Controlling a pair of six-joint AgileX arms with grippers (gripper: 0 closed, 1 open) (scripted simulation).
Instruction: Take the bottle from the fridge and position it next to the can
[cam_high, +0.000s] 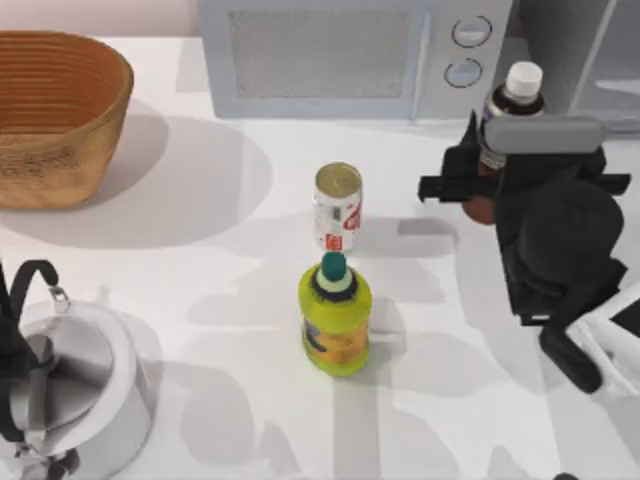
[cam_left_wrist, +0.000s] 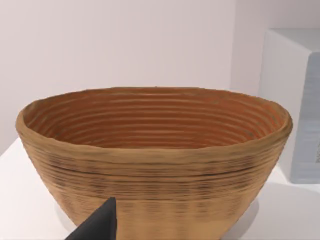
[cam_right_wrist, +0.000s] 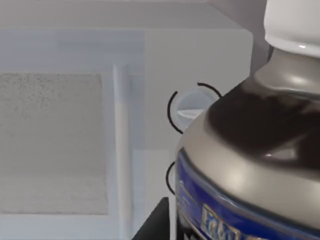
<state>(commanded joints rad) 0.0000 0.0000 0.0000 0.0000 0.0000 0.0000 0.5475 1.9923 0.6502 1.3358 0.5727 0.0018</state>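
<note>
Reddish-brown glass fills your right gripper (cam_high: 492, 160): it is clamped on the bottle (cam_high: 508, 112), upright, outside the fridge (cam_high: 590, 50) and well right of the can (cam_high: 337, 205). Carrying is the step; next, travel toward the can and set it down just beside.

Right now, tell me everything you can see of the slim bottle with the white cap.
The bottle is slim and dark reddish-brown with a white cap; the right wrist view shows a glossy rounded shoulder and a blue label with pale lettering. It stands roughly upright near the top view's right rear, in front of the microwave and beside the fridge. The right gripper is around its lower body, hiding it, so I cannot tell whether the base rests on the table.
</note>
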